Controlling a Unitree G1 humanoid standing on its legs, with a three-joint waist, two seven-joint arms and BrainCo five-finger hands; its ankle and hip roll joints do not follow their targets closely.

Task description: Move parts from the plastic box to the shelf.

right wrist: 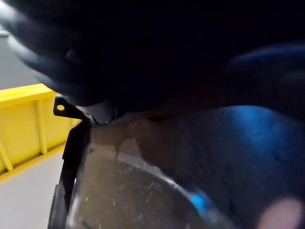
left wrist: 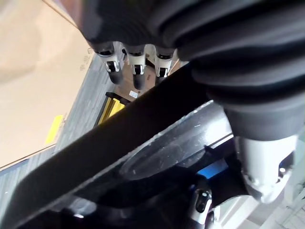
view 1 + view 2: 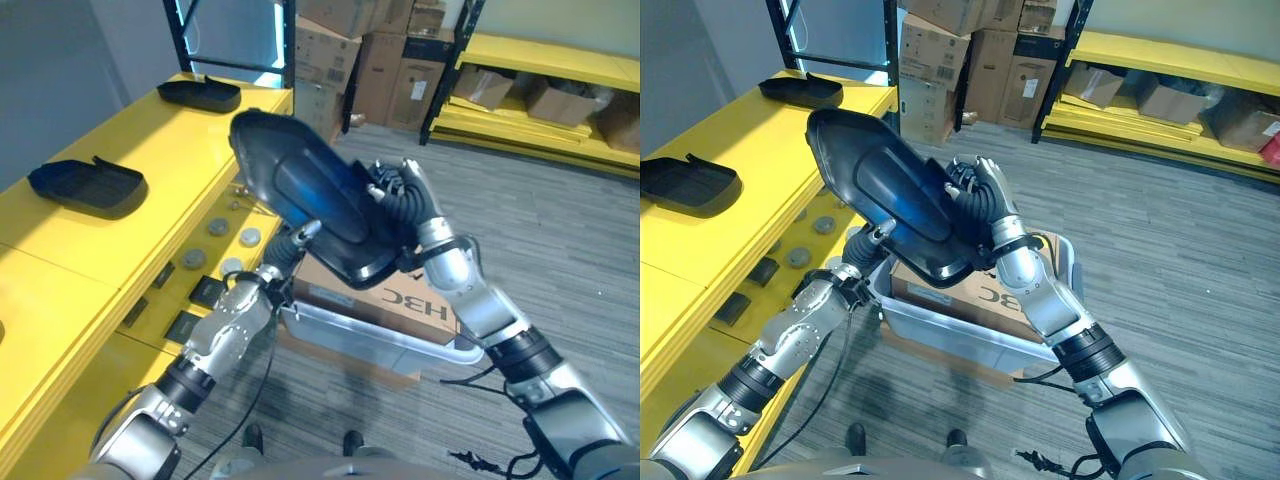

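Above the plastic box (image 3: 370, 335), between my two hands, I see a large black moulded part (image 3: 300, 195) held up in the air, tilted, its broad end toward the yellow shelf (image 3: 120, 200) and its narrow end down toward the box. My right hand (image 3: 400, 200) sits against the part's side nearest the aisle, fingers curled onto its rim, so I read it as grasping the part. In the right wrist view the dark glossy shell of the part (image 1: 157, 181) lies pressed close under the hand's cover.

My left hand (image 3: 285, 255) comes up from below, at the part's lower edge. In the left wrist view its fingers (image 2: 136, 71) reach over the top of the black edge (image 2: 143, 138) while the thumb (image 2: 262, 167) stands on the other side, but this hand is still open and does not yet clasp the part.

The box is a pale grey bin standing on the floor just beside the shelf's front edge, with a brown cardboard carton (image 3: 375, 295) inside it.

On the yellow shelf top, two more black parts already lie: one (image 3: 88, 185) near the left edge, and another (image 3: 200, 94) further back near the far corner, beside a black upright post (image 3: 172, 35). The two lie well apart. Along the shelf's front face I see several round grey discs (image 3: 232, 232) and small dark squares (image 3: 190, 258).

Across the grey carpet floor (image 3: 560, 230) stand stacked cardboard cartons (image 3: 360, 60) and another yellow rack (image 3: 550, 90) with boxes.
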